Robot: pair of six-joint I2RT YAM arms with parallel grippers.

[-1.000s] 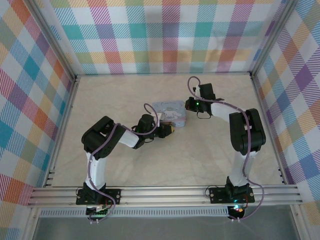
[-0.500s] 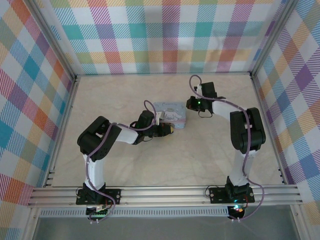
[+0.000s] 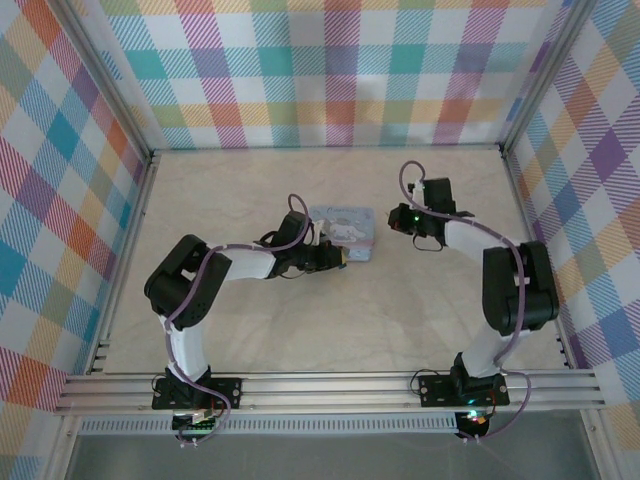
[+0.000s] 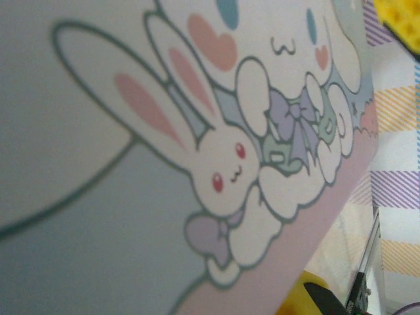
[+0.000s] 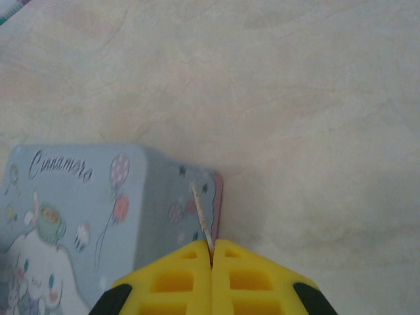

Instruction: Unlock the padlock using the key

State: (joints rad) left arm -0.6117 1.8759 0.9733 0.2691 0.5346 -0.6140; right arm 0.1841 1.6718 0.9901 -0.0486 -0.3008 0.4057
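Pulling away rightward, the right gripper (image 5: 211,248) is pinching a thin silvery metal key (image 5: 202,216), blade pointing ahead, while the pale-blue cartoon-printed tin (image 3: 345,228) bearing the tiny padlock, too small to see, is lying to its left, beside the nearer left gripper (image 3: 342,256), grip unclear.

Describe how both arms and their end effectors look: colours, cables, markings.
The left arm and right arm have bulky black joint housings, white links and a purple-grey cable looping along each. A green light glows near the right wrist. The right end effector has yellow fingertips with moulded recesses and black corners.
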